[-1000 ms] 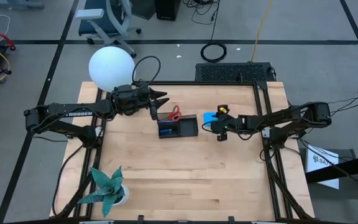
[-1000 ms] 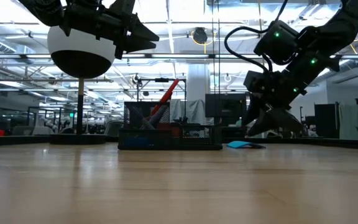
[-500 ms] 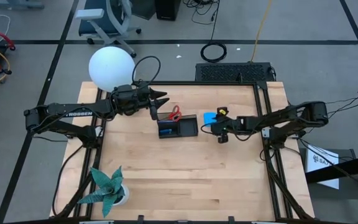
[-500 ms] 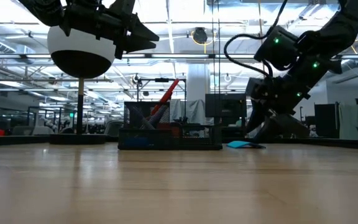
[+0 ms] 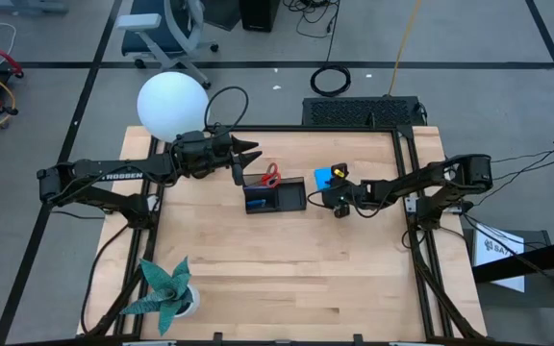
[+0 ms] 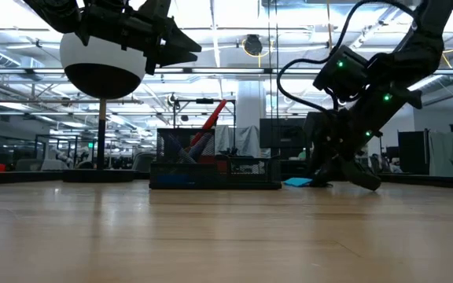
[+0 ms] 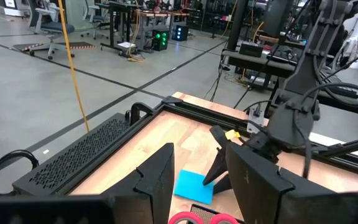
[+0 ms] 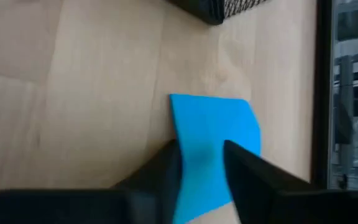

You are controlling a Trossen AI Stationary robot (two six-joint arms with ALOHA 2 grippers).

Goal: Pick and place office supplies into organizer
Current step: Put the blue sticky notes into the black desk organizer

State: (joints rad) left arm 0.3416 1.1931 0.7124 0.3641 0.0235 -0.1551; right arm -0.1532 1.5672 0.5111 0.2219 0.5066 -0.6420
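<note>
At the far left of the tabletop (image 5: 287, 259) a green paper plant (image 5: 166, 285) stands near the front corner, and a white lamp globe (image 5: 172, 106) sits at the back corner. The left gripper (image 5: 248, 154) hangs in the air just left of the organizer (image 5: 275, 197), its fingers (image 7: 157, 180) parted with nothing between them.

The organizer sits near the middle of the tabletop. The red-handled scissors (image 5: 270, 175) stand tilted in its taller back section, handles up, and something blue (image 5: 256, 203) lies in a front compartment.

Just right of the organizer, the blue pad (image 5: 326, 180) lies by the tabletop's back part. The right gripper (image 5: 333, 195) is down at the pad. In the right wrist view its left finger is at the pad's left edge and its right finger is over the pad; whether they are grasping the pad cannot be told. The pad still lies on the wood.
</note>
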